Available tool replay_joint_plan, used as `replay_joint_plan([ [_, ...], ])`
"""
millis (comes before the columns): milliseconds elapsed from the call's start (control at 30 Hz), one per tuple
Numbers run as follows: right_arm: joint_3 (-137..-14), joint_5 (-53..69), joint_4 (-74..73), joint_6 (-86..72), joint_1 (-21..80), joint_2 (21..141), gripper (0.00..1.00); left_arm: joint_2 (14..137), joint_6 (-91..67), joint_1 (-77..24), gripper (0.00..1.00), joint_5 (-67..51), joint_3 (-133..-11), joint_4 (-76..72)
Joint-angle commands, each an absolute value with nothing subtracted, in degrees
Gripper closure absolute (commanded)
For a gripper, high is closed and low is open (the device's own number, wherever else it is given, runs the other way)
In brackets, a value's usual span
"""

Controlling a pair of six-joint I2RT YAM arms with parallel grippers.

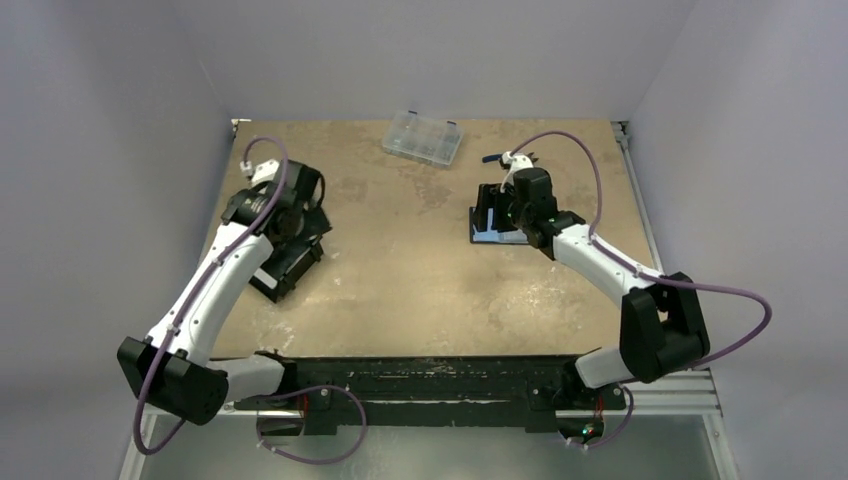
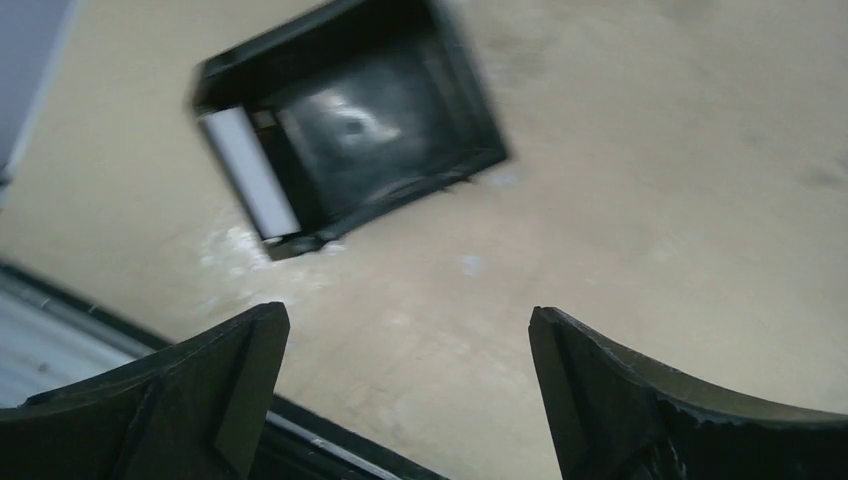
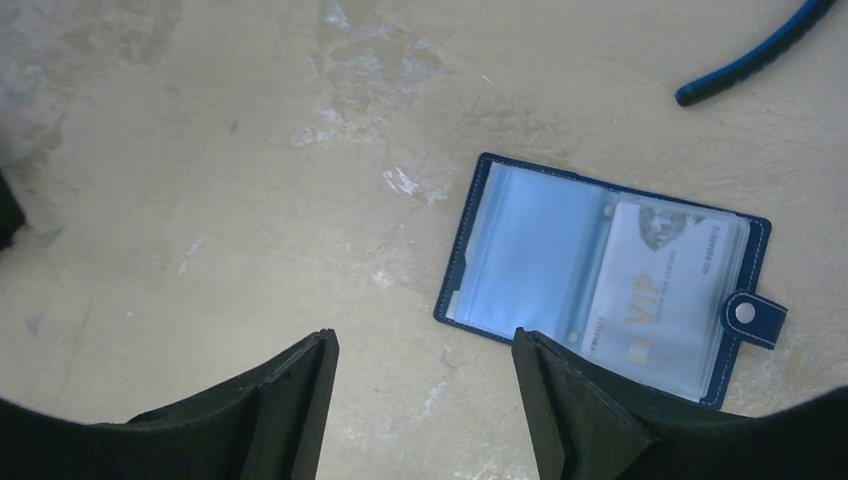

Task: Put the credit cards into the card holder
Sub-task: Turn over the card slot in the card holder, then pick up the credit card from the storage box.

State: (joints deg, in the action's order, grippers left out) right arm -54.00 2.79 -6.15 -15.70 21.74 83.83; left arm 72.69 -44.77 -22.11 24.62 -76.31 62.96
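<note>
Worn tan tabletop (image 1: pixel 400 270) carries everything. Right of centre lies the dark navy-blue folding card holder (image 3: pixel 520 250), opened flat. In the right wrist view its long axis runs left to right, dipping slightly rightward, with the snap tab and its light stud (image 3: pixel 745 313) at the right end. Its clear sleeves hold a whitish-grey credit card (image 3: pixel 655 295) printed "VIP" in gold; the smaller lettering is unreadable. The right gripper (image 3: pixel 422 345) hovers beside it, fingers apart, holding nothing. At the left, a black open-topped box (image 2: pixel 400 110) contains a white card (image 2: pixel 250 170) against one wall. The left gripper (image 2: pixel 408 325) hangs near it, fingers spread wide, empty.
</note>
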Motion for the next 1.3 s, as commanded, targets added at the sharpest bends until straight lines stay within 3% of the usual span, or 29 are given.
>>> replay_joint_plan([
  [0,-53.5,6.4,-4.0,-15.3,22.0,79.4,0.26,68.4,-56.9,-14.8,0.00,38.6,-69.8,73.3],
  [200,-51.4,11.8,-1.1,-16.6,22.0,77.6,0.26,77.2,-59.4,-4.6,0.00,37.6,-66.1,73.2],
  [867,-50.4,15.5,-0.3,-17.2,22.1,75.4,0.26,89.4,-56.9,5.3,0.00,31.3,-60.9,55.9],
  [1267,-50.3,15.8,-0.3,-17.2,22.0,75.5,0.27,89.1,-58.8,6.5,0.13,34.3,-58.8,58.0],
])
